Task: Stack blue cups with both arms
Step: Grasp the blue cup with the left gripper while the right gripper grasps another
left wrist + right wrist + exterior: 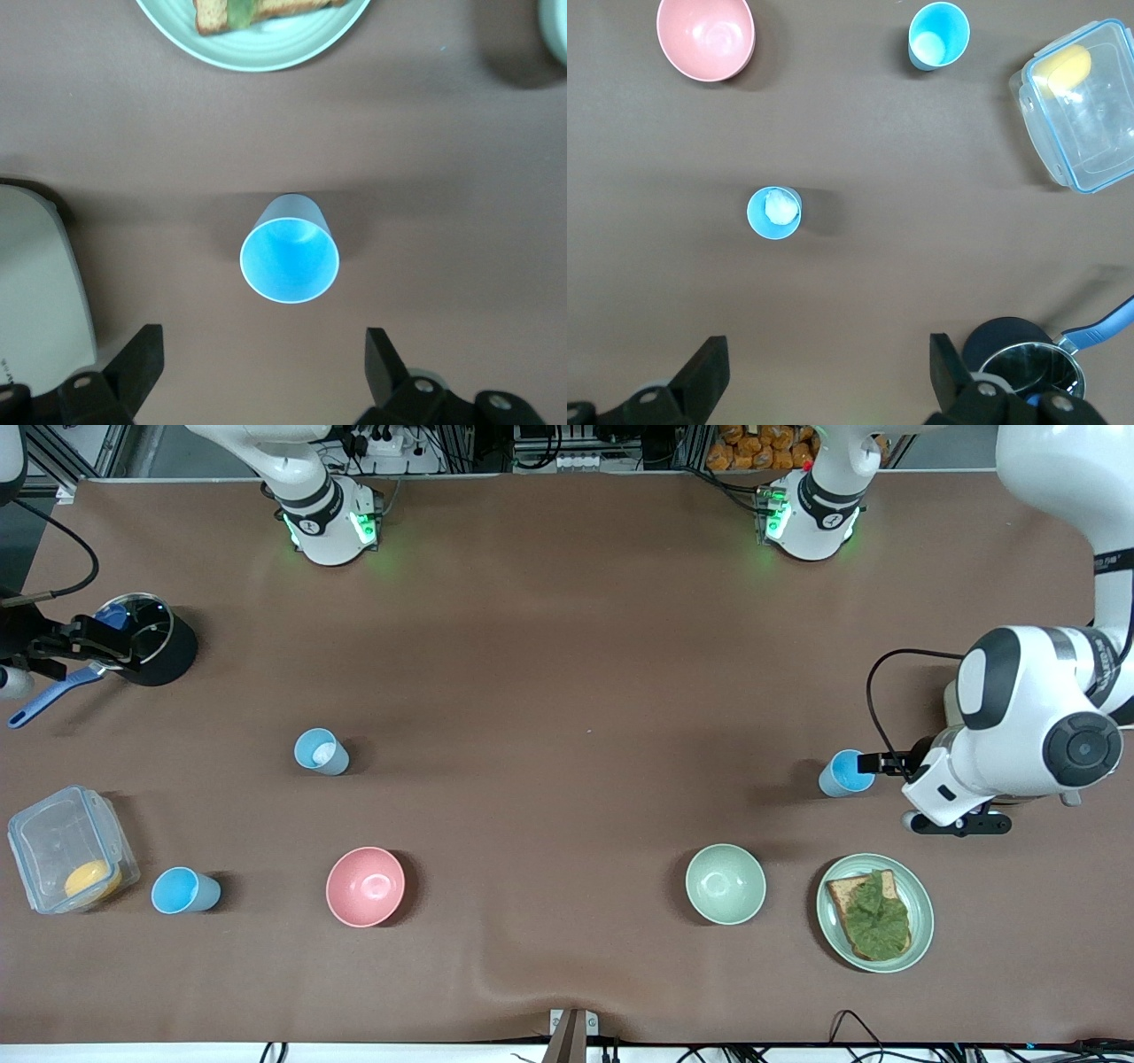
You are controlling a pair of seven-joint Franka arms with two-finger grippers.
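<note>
Left gripper (261, 372) wide open, well above one blue cup (290, 259) at the left arm's end of the table, fingers (133, 363) not touching it. Same cup upright, near the green plate with toast (874, 912) and the pale green bowl (726, 883), a bit farther from the front camera than both. Right gripper (824, 381) open too, holding nothing, up over the black pot (158, 651) at the right arm's end. Second blue cup (321, 751) out in the open there, with something white inside. Third blue cup (184, 890) nearer the front camera, between the clear box (69, 861) and the pink bowl (365, 886). Probably light, thin plastic cups: stiff enough to pinch, but smooth and easy to tip or slip. Best to squeeze the side walls just under the rim, gently, then lift straight up.
</note>
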